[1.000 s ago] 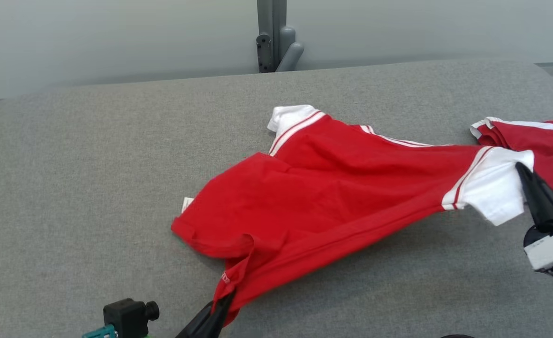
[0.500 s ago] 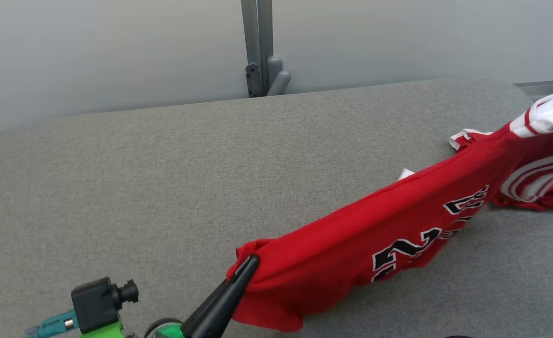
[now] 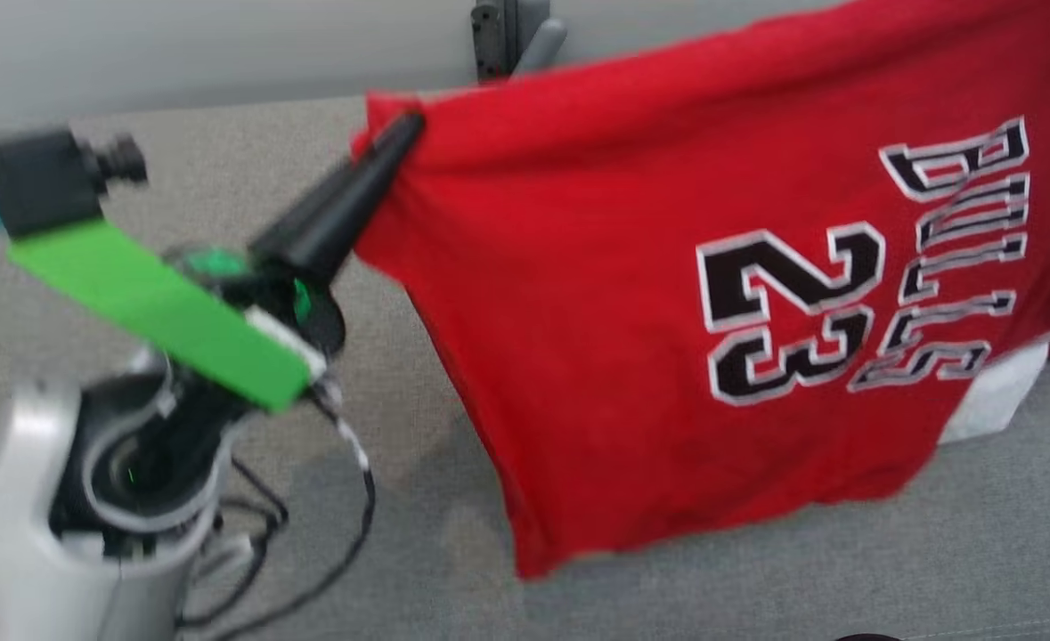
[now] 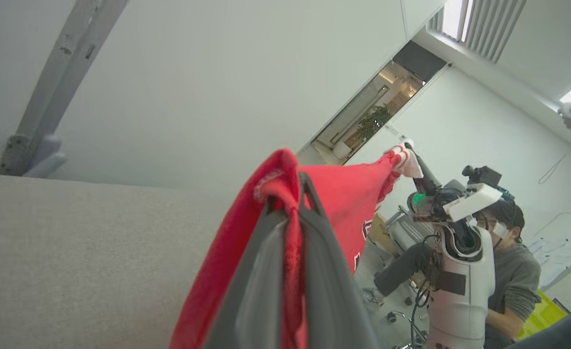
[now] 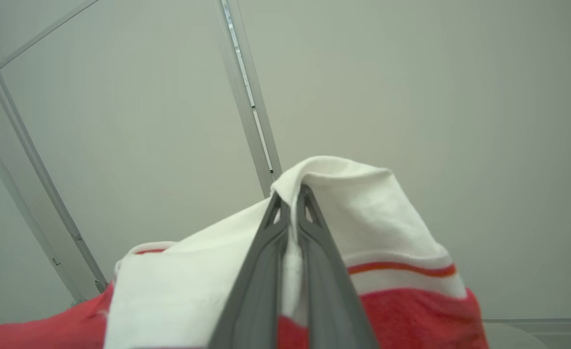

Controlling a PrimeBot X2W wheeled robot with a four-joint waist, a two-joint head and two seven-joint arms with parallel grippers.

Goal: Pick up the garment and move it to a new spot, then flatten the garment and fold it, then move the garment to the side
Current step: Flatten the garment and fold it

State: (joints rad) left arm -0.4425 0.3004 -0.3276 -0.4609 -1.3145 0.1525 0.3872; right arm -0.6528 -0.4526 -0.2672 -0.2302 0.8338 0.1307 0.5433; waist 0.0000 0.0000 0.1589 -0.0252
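Left gripper [image 3: 411, 127] is closed on a red corner of the Bulls 23 jersey [image 3: 596, 294]. Right gripper [image 5: 292, 196] is clamped on the jersey's white sleeve [image 5: 362, 203]. The jersey hangs spread between both grippers, raised above the grey fabric table [image 3: 756, 588].

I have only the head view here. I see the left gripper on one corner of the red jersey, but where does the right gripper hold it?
Observer: The right gripper is shut on the white sleeve of the jersey.
Operator: Is the left grip deep, or only at the edge?
Observer: The left gripper has red cloth running down between its fingers and bunched on top.
Operator: Is somebody near the robot?
Observer: Yes, a person in a grey top sits just beyond the right arm.
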